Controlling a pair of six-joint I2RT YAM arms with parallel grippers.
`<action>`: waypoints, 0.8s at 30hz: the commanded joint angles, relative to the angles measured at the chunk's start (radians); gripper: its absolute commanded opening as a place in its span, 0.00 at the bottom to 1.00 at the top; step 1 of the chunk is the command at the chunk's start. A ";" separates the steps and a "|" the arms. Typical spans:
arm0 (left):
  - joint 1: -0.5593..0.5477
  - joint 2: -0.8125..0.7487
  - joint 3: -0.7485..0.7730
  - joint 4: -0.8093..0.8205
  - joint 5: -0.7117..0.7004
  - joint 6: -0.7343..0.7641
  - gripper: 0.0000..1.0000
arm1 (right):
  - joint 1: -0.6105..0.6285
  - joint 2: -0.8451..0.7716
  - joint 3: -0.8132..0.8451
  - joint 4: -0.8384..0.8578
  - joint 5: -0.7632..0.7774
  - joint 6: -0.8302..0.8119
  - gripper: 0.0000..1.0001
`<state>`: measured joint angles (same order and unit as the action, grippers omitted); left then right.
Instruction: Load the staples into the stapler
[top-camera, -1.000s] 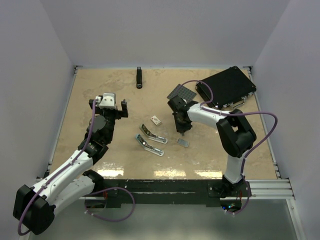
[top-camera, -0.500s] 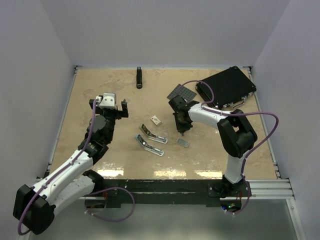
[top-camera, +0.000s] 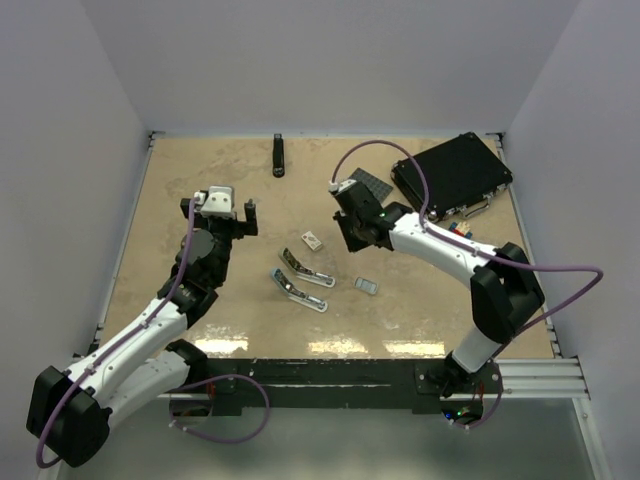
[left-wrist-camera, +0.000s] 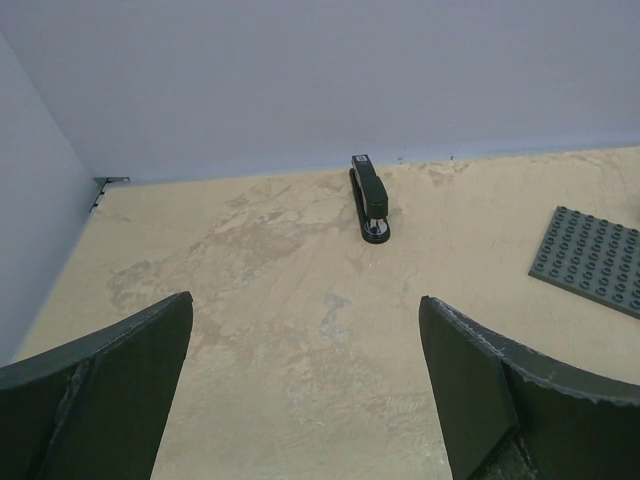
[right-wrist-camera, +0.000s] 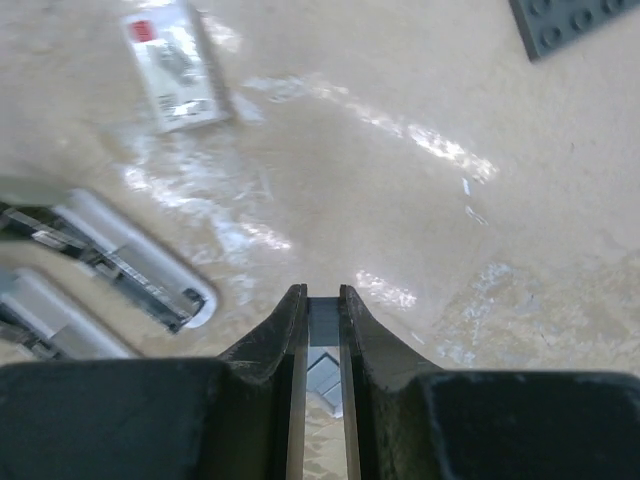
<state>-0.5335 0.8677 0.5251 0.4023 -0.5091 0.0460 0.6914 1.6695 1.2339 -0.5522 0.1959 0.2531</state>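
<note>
Two staplers, one grey-green and one light blue, lie opened side by side at the table's middle, silvery metal showing (right-wrist-camera: 130, 265). Just beyond them lies the small white staple box (top-camera: 312, 239) (right-wrist-camera: 175, 65). The grey-blue tray (top-camera: 366, 285) sits to the staplers' right. My right gripper (top-camera: 351, 238) (right-wrist-camera: 322, 300) hovers between box and tray, shut on a thin grey strip of staples (right-wrist-camera: 323, 318) pinched at its tips. Through the gap below the strip I see the tray (right-wrist-camera: 326, 375). My left gripper (top-camera: 222, 213) (left-wrist-camera: 305, 390) hangs wide open and holds nothing, left of the staplers.
A slim black stapler (top-camera: 279, 155) (left-wrist-camera: 370, 198) lies by the back wall. A grey studded baseplate (top-camera: 366, 184) (left-wrist-camera: 595, 260) and a black case (top-camera: 452, 175) sit at the back right, with small coloured bricks (top-camera: 459, 229) beside the case.
My right arm has swung out and its gripper has risen and shifted slightly left, away from the tray, jaws closed on the staple strip. The left arm has not moved.
</note>
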 joint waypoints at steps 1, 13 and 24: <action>-0.008 0.002 -0.008 0.047 0.006 0.000 1.00 | 0.083 -0.040 -0.002 0.122 -0.033 -0.178 0.11; -0.008 -0.001 -0.007 0.044 -0.006 0.002 1.00 | 0.232 -0.074 -0.072 0.256 -0.300 -0.296 0.10; -0.008 -0.001 -0.007 0.044 -0.009 0.003 1.00 | 0.315 -0.063 -0.139 0.302 -0.329 -0.233 0.11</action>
<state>-0.5381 0.8680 0.5251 0.4023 -0.5098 0.0463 0.9939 1.6302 1.0996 -0.3054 -0.1085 -0.0090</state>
